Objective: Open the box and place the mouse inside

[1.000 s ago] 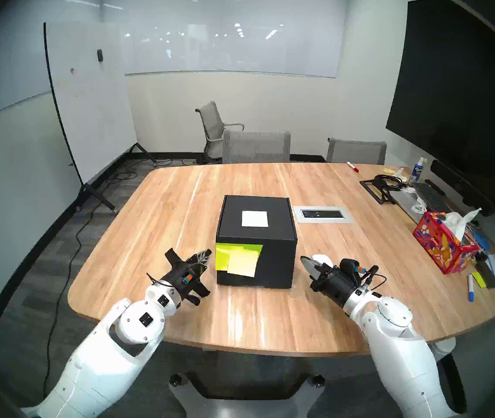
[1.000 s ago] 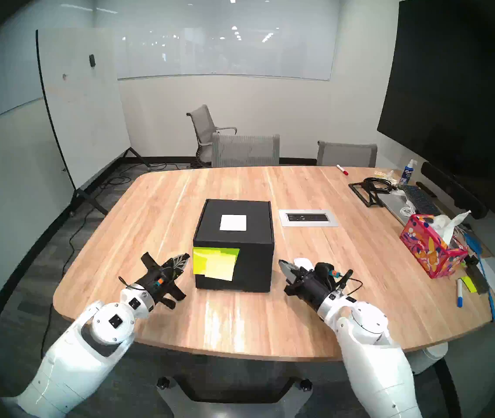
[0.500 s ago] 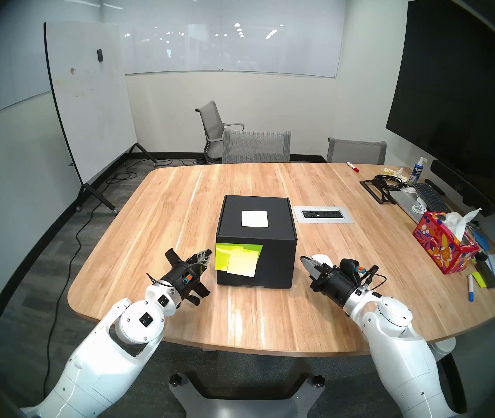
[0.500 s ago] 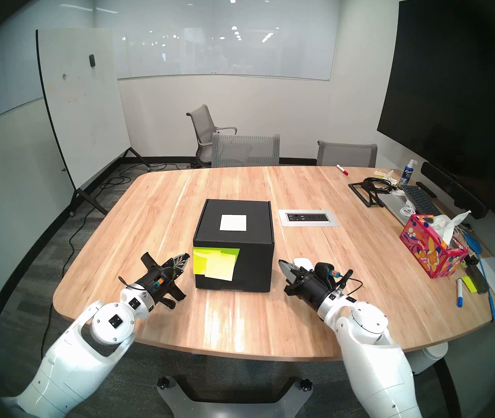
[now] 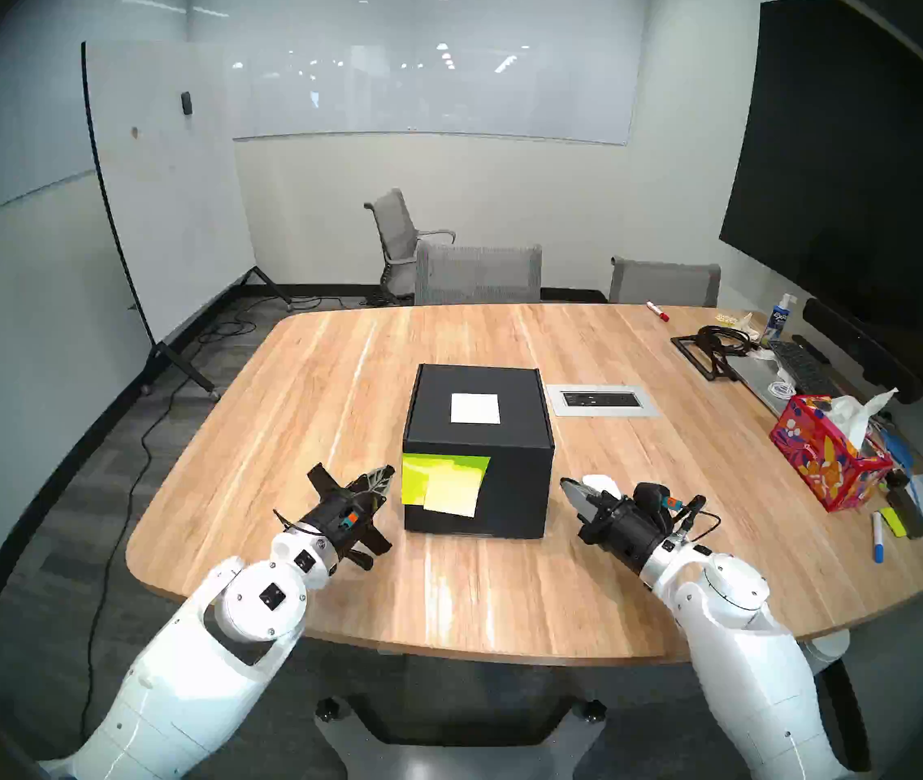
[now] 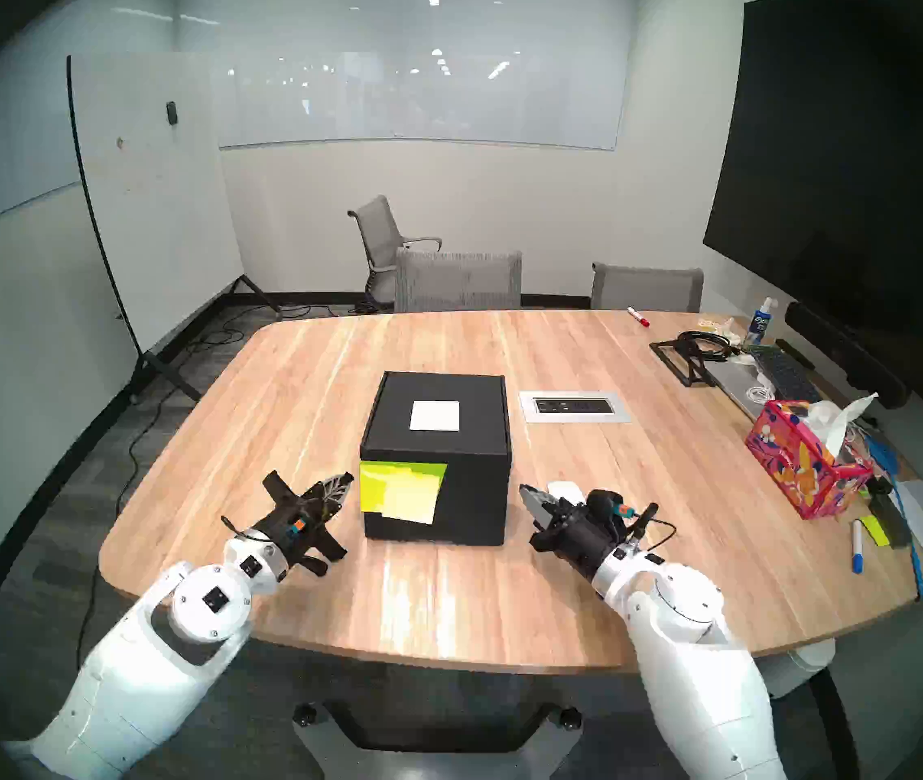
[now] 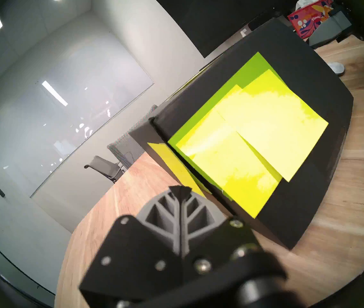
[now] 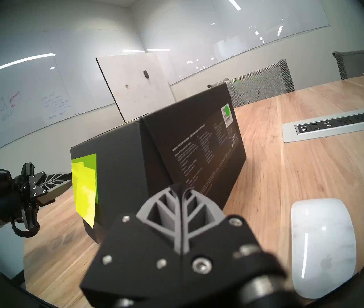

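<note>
**A:** Mid-table, toward your near edge: black cardboard box (image 5: 479,452), lid down, white label (image 5: 475,408) on top, yellow-green sticky notes (image 5: 444,483) on the front flap. Nothing opened yet. You're at the very first step.

**B:** Grippers?

**A:** Left gripper (image 5: 383,479) hangs just beside the box's front-left corner, fingers pressed together, holding nothing. Right gripper (image 5: 570,489) sits off the front-right corner, also fully closed and empty.

**B:** And the mouse?

**A:** White Apple mouse (image 8: 323,245) flat on the wooden table (image 5: 504,593), just beside the right gripper, on its far side from the box, near the box's right face. Not touching the box, as far as the right wrist view shows.

**B:** Next move?

**A:** My read: you'll want the left fingers parted, then worked onto the noted flap's edge to lift the lid. Box looks light; it may slide, so consider bracing it with the right.
</note>
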Motion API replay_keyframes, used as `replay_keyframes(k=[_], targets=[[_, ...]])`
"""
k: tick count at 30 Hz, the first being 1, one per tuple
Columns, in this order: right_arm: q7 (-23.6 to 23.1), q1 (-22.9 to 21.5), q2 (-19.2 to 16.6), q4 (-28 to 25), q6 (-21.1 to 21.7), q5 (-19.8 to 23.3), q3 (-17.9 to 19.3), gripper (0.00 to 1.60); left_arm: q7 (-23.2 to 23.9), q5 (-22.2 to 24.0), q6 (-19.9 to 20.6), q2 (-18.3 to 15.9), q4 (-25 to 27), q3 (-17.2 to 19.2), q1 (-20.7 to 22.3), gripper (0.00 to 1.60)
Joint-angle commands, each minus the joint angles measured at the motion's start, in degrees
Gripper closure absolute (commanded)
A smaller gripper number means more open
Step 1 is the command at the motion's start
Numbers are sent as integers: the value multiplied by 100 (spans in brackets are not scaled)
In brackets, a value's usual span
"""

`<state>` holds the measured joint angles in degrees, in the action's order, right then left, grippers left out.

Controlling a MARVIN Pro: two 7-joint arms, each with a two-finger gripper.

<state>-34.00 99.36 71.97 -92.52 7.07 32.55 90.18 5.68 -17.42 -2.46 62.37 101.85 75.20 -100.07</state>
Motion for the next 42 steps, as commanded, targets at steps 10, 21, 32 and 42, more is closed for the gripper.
replay_keyframes(k=[10,21,32,42], targets=[[-4,-64,-12,-87,12,-12,0,160,-9,-14,-31,-6,96,3,28,160],[-6,-64,-9,-87,13,-15,2,160,-9,-14,-31,-6,96,3,28,160],[-8,-64,-6,-87,14,-18,5,160,-9,-14,-31,-6,96,3,28,160],[-10,-64,-4,-87,16,-20,7,160,-9,-14,-31,-6,96,3,28,160]])
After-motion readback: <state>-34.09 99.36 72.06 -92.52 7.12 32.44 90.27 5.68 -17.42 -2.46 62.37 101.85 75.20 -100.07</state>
